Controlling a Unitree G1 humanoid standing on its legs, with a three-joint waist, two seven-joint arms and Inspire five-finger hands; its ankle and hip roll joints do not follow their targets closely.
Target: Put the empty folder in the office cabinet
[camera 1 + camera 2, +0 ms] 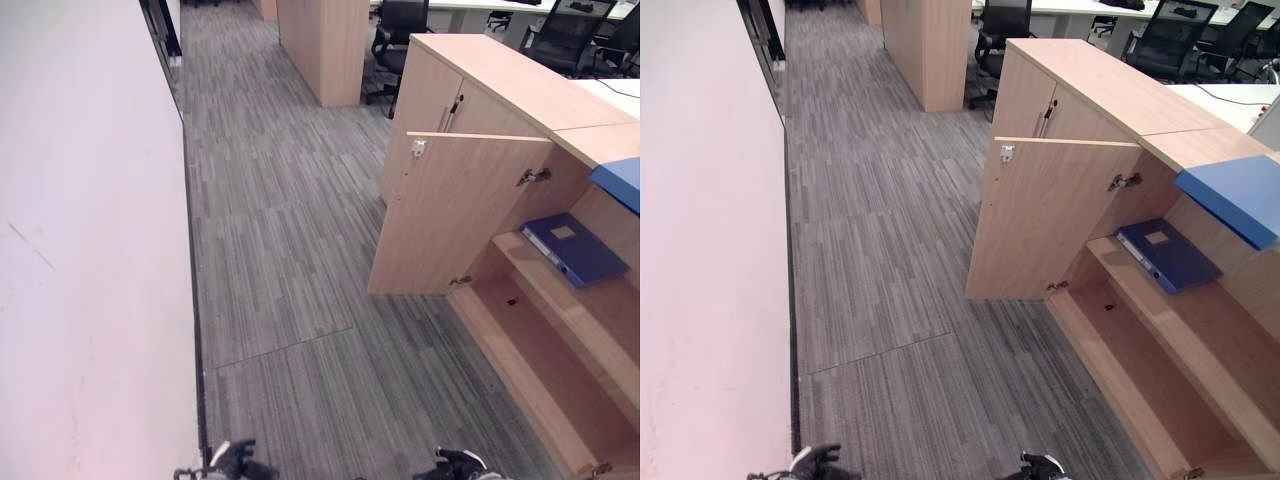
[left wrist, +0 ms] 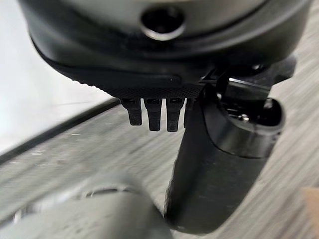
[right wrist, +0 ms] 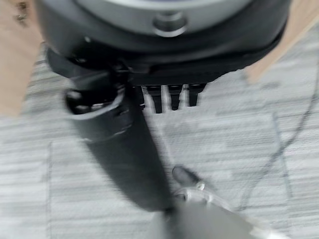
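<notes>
A wooden office cabinet (image 1: 500, 85) stands at the right with its door (image 1: 450, 210) swung open. A dark blue folder (image 1: 575, 248) lies flat on the upper shelf (image 1: 1140, 300) inside. A lighter blue flat thing (image 1: 1230, 198) juts out from the cabinet's top edge at the far right. The bottom shelf (image 1: 540, 350) is bare. My left hand (image 1: 232, 462) and right hand (image 1: 460, 465) hang low above the carpet, well short of the cabinet. In the wrist views the left hand (image 2: 149, 50) and the right hand (image 3: 164, 50) have straight fingers and hold nothing.
A white wall (image 1: 80, 250) runs along the left. Grey carpet (image 1: 280, 250) lies between the wall and the cabinet. Another wooden cabinet (image 1: 325, 45) stands farther back, with black office chairs (image 1: 400, 40) and desks behind it.
</notes>
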